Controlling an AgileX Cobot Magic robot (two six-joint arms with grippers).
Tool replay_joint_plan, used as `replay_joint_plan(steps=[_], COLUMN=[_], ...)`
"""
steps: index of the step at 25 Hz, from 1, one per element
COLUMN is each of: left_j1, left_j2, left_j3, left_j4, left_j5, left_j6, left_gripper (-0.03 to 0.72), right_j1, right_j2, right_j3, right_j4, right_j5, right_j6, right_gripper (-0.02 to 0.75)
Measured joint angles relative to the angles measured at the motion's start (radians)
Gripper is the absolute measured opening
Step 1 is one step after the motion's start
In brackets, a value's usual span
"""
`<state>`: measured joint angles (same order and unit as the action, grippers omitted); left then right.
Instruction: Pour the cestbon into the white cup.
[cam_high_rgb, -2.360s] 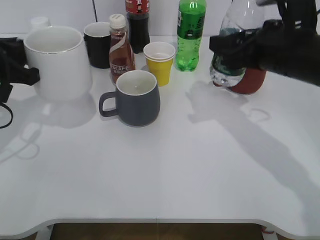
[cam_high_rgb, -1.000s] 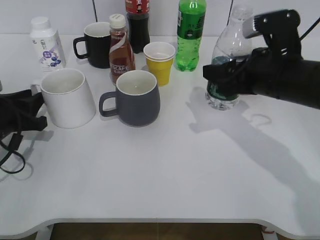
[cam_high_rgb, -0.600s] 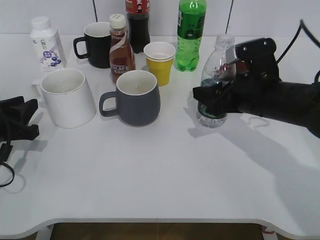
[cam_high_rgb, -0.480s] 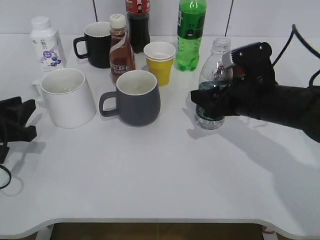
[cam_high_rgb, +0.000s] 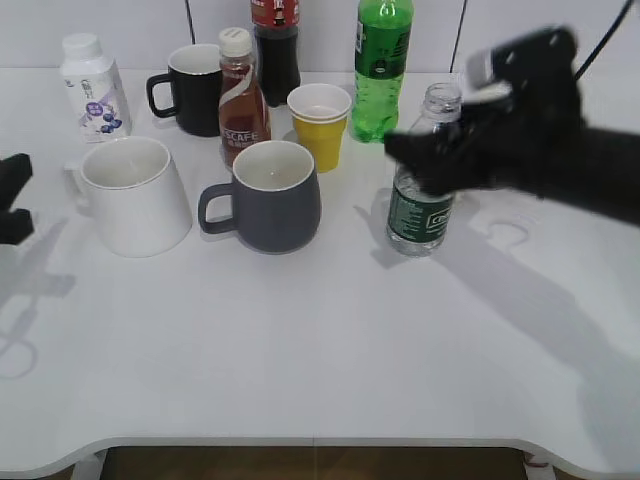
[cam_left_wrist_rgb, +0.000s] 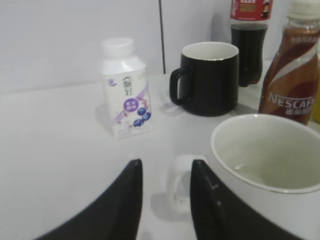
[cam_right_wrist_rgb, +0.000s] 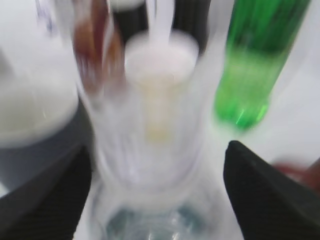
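The cestbon (cam_high_rgb: 415, 215), a clear capless bottle with a dark green label, stands upright on the table right of centre. My right gripper (cam_high_rgb: 425, 160) is blurred around its upper part. In the right wrist view the bottle (cam_right_wrist_rgb: 150, 125) sits between the right gripper's (cam_right_wrist_rgb: 156, 147) fingers with gaps on both sides, so the gripper is open. The white cup (cam_high_rgb: 135, 200) stands at the left. My left gripper (cam_high_rgb: 12, 195) is open at the far left, apart from the cup. In the left wrist view the left gripper's (cam_left_wrist_rgb: 165, 165) fingers frame the handle of the cup (cam_left_wrist_rgb: 260, 150).
A grey mug (cam_high_rgb: 275, 195) stands between cup and bottle. Behind them are a yellow paper cup (cam_high_rgb: 320, 125), a brown coffee bottle (cam_high_rgb: 240, 95), a black mug (cam_high_rgb: 195, 90), a cola bottle (cam_high_rgb: 275, 50), a green soda bottle (cam_high_rgb: 380, 70) and a small milk bottle (cam_high_rgb: 90, 90).
My right gripper carried the bottle down and left, set it on the table, let go and rose. My left gripper set the white cup down, released it and drew back left.
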<state>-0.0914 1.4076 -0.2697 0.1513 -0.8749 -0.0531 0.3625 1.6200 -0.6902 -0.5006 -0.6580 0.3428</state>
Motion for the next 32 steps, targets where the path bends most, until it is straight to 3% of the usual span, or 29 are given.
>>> replay_joint_plan(steps=[4, 8, 11, 13, 16, 19, 22, 26, 32], left_j1=[-0.003, -0.003, -0.003, -0.003, -0.003, -0.003, -0.003, -0.003, -0.003], left_j2=[-0.279, -0.570, -0.778, -0.889, -1.033, -1.152, -1.244, -1.313, -1.321], left_j3=[-0.087, -0.219, -0.293, -0.315, -0.316, -0.316, -0.316, -0.314, -0.259], left_j4=[0.007, -0.029, -0.046, -0.046, -0.050, -0.056, -0.065, -0.072, -0.090], left_j5=[0.504, 0.991, 1.228, 1.343, 1.512, 1.671, 1.802, 1.896, 1.937], left_j6=[-0.093, -0.112, -0.116, -0.116, -0.116, -0.116, -0.116, -0.089, -0.032], left_gripper=[0.302, 0.458, 0.575, 0.599, 0.603, 0.597, 0.594, 0.594, 0.594], right_j1=[0.000, 0.002, 0.036, 0.094, 0.212, 0.318, 0.355, 0.359, 0.359], right_j2=[-0.228, -0.431, -0.574, -0.664, -0.796, -0.909, -1.007, -1.163, -1.384], right_j3=[-0.013, -0.013, -0.013, -0.013, -0.008, -0.003, 0.000, 0.011, 0.128], right_j4=[-0.057, -0.213, -0.327, -0.345, -0.256, -0.005, 0.202, 0.284, 0.297], right_j5=[0.185, 0.354, 0.511, 0.642, 0.898, 1.202, 1.437, 1.686, 1.825], right_j6=[0.040, 0.223, 0.364, 0.401, 0.336, 0.080, -0.036, -0.067, -0.073], right_gripper=[0.624, 0.624, 0.624, 0.624, 0.624, 0.624, 0.620, 0.612, 0.597])
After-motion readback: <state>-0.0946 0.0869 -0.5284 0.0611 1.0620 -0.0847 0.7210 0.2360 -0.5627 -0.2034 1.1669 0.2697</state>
